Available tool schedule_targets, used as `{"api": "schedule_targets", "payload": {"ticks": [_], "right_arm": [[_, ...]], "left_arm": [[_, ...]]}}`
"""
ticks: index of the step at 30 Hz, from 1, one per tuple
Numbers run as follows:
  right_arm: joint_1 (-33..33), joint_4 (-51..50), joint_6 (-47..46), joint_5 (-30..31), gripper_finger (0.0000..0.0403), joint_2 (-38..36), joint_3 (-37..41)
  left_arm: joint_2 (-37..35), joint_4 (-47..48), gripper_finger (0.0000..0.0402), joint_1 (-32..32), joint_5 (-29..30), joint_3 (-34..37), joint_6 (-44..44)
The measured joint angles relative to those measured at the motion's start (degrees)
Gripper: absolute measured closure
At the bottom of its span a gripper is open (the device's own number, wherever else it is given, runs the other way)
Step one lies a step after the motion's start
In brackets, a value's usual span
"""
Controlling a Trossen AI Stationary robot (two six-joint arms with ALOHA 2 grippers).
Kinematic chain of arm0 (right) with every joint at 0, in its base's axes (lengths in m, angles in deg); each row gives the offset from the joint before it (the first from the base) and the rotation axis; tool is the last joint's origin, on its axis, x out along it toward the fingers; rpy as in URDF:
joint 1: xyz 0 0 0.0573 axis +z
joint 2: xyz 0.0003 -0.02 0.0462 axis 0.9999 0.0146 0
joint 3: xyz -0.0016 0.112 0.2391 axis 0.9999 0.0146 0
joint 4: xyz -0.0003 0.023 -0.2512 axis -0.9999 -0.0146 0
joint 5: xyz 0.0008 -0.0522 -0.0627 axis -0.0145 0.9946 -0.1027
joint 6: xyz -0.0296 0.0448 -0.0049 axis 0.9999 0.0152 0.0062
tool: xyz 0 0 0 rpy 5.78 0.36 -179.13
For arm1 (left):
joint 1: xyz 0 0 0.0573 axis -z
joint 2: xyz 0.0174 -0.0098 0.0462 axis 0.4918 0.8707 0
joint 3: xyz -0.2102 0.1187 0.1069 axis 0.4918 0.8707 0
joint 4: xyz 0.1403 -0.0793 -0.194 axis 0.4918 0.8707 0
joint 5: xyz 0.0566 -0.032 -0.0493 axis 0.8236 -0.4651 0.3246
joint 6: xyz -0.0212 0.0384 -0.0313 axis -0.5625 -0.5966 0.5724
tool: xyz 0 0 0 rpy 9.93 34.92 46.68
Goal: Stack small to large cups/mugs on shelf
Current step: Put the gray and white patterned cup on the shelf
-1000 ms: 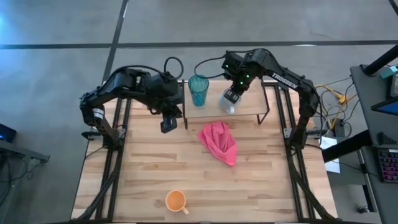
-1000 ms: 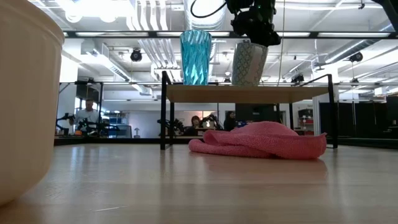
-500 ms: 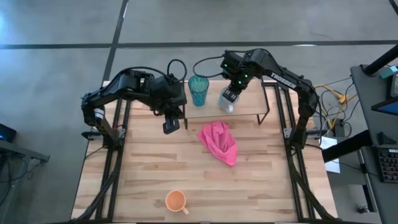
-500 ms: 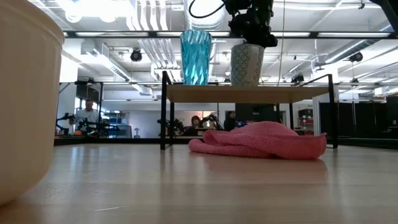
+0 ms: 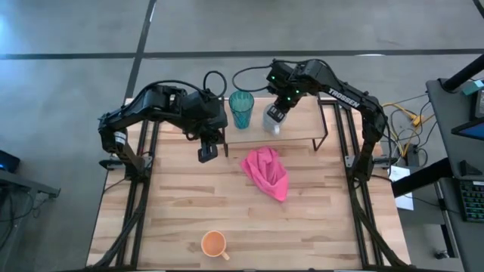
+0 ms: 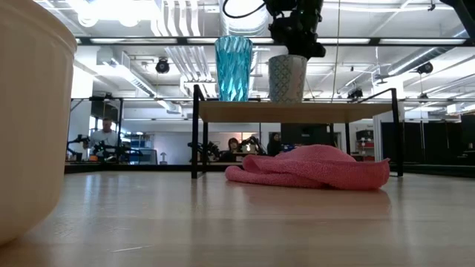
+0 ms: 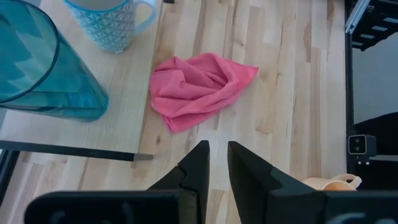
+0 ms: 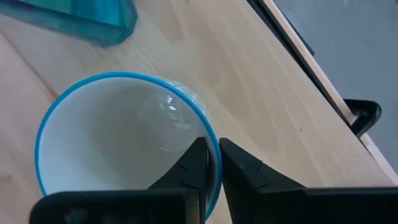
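Your right gripper (image 5: 274, 119) pinches rim of white patterned mug with blue lip (image 6: 287, 78), upright on raised light-wood shelf on black legs (image 6: 297, 111), just beside tall translucent teal tumbler (image 6: 233, 68). Bare shelf lies beyond mug. Your left gripper (image 5: 205, 153) waits nearly closed, empty, beside shelf. Small orange mug (image 5: 215, 244) stands at table's near edge, pink cloth (image 5: 266, 171) between.

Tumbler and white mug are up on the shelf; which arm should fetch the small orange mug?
Left, probably. The left gripper hangs free and nearly shut over the tabletop; the small orange handled mug sits at the table's near edge. The right gripper is shut on the white patterned mug's rim.
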Motion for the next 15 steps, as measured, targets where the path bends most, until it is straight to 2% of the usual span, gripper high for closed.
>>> {"api": "schedule_targets", "payload": {"ticks": [15], "right_arm": [[-0.02,0.62,0.35,-0.23,0.0368,0.00,0.02]], "left_arm": [[-0.04,0.07,0.0358,-0.02,0.00,0.00,-0.09]]}}
